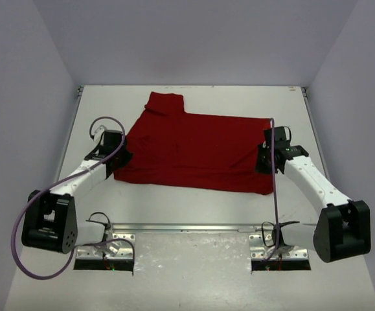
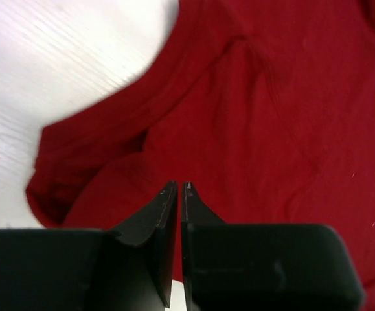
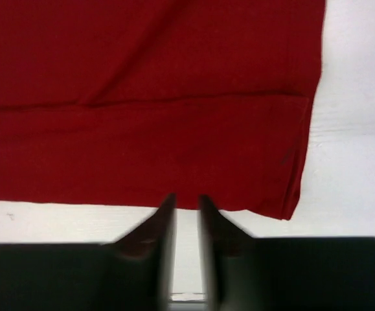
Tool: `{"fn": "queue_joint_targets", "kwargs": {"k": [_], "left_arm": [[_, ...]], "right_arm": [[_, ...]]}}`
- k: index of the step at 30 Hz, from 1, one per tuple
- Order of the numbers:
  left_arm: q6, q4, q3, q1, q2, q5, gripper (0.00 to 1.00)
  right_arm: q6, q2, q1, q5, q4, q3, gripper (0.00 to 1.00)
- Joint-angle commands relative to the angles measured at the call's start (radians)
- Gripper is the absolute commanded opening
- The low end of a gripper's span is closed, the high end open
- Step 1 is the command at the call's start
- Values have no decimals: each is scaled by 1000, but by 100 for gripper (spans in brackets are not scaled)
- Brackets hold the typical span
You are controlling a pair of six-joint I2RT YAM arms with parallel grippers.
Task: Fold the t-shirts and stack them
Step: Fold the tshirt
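**Item 1: L gripper** (image 2: pixel 177 188)
- Jaws pressed nearly together, hairline slit only. I see nothing pinched betw. them.
- Directly under and ahead of tips: t-shirt (image 2: pixel 271 129), dark red, smooth to tool's right.
- Ahead-left of tips: rumpled, doubled cloth edge, poss. a sleeve. Can't say for sure.
- Further ahead-left: bare table (image 2: pixel 57 52).

**Item 2: R gripper** (image 3: pixel 184 197)
- Jaws narrow, small gap with white table showing thru. Holds nothing I can see.
- Tips sit right at shirt's nearest edge.
- Just ahead: stitched hem band (image 3: pixel 142 155), flat and straight.
- Ahead-right: shirt corner, then table.

**Item 3: status (my judgement)**
- Early stage. Shirt is laid out flat betw. the two tools, roughly rectangular, one sleeve (image 1: pixel 164 103) poking out on the far side.
- Maybe one fold is in, but I can't confirm layers.
- Left to do: remaining folds, then stacking. No stack exists, and I see only this one garment.
- Both tools look placed for an edge grab, neither gripping yet.

**Item 4: view differences**
- Overhead only: whole outline, projecting sleeve, both arms flanking the shirt.
- Wrist cams only: jaw gaps, hem stitching, left-edge wrinkles. Overhead is too coarse for all of these.
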Motion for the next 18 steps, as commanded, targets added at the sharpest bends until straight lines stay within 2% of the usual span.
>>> {"fn": "queue_joint_targets", "kwargs": {"k": [1, 2, 3, 5, 10, 18], "left_arm": [[-7, 87, 1, -18, 57, 90, 2], [-22, 101, -7, -18, 90, 86, 0], [-24, 124, -13, -18, 107, 88, 1], [-21, 142, -2, -18, 184, 66, 0], [-8, 138, 85, -18, 366, 2, 0], [-59, 95, 105, -16, 427, -167, 0]], "right_arm": [[4, 31, 3, -88, 105, -14, 14], [10, 65, 3, -60, 85, -3, 3], [10, 126, 3, -28, 65, 8, 2], [6, 176, 1, 56, 54, -1, 2], [3, 355, -3, 96, 46, -9, 3], [4, 395, -3, 293, 5, -29, 4]]}}
